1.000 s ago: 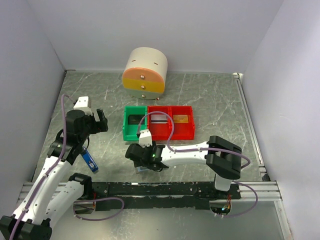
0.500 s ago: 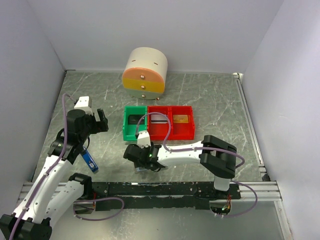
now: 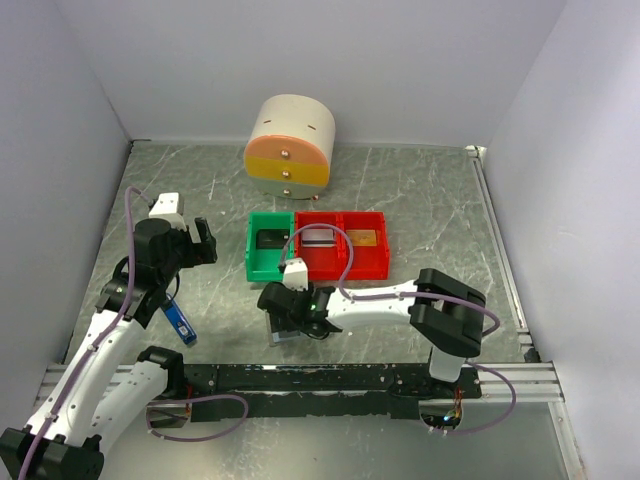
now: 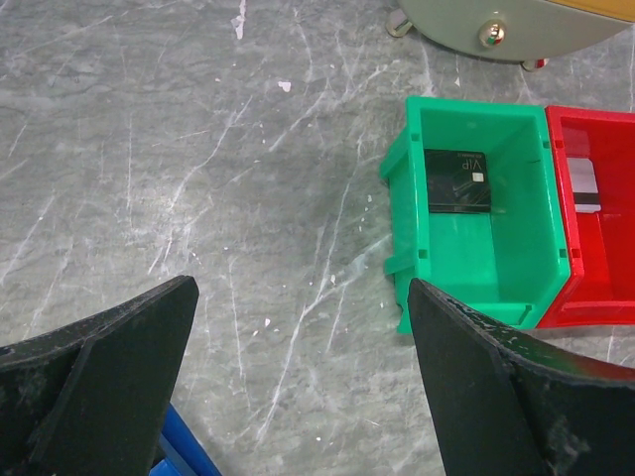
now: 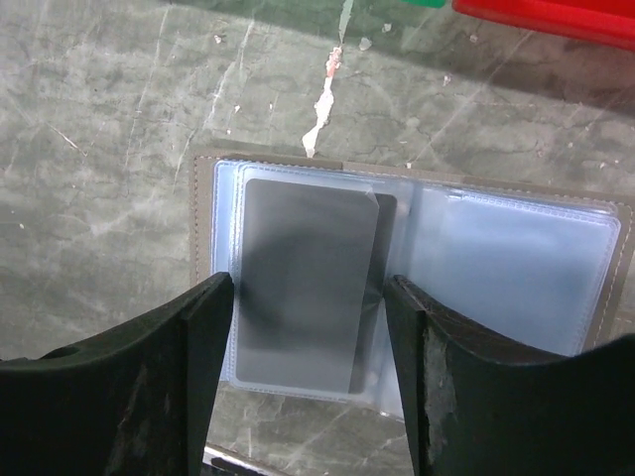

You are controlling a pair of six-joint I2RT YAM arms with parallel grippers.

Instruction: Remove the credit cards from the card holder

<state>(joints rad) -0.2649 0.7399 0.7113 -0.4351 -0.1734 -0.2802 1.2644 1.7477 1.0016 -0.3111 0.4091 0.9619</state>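
The card holder (image 5: pixel 516 268) lies open on the table, grey-brown outside with pale blue clear pockets. A grey credit card (image 5: pixel 303 283) sits in its left pocket, with a darker card edge showing behind it. My right gripper (image 5: pixel 308 327) hovers over that pocket, open, one finger on each side of the card. From above, the right gripper (image 3: pixel 290 316) covers most of the card holder (image 3: pixel 284 337). Far to the left, my left gripper (image 3: pixel 200 245) stands wide open over bare table and holds nothing. Other credit cards lie in the bins: black (image 3: pixel 268 240), silver (image 3: pixel 318 238), gold (image 3: pixel 361 238).
A green bin (image 3: pixel 252 262) and two red bins (image 3: pixel 340 268) stand in a row behind the holder. A round drawer unit (image 3: pixel 290 145) is at the back. A blue-and-black stick (image 3: pixel 178 320) lies by the left arm. The base rail runs along the near edge.
My right gripper has moved down slightly over the card holder, and its jaws have narrowed a little. The left arm has not moved.
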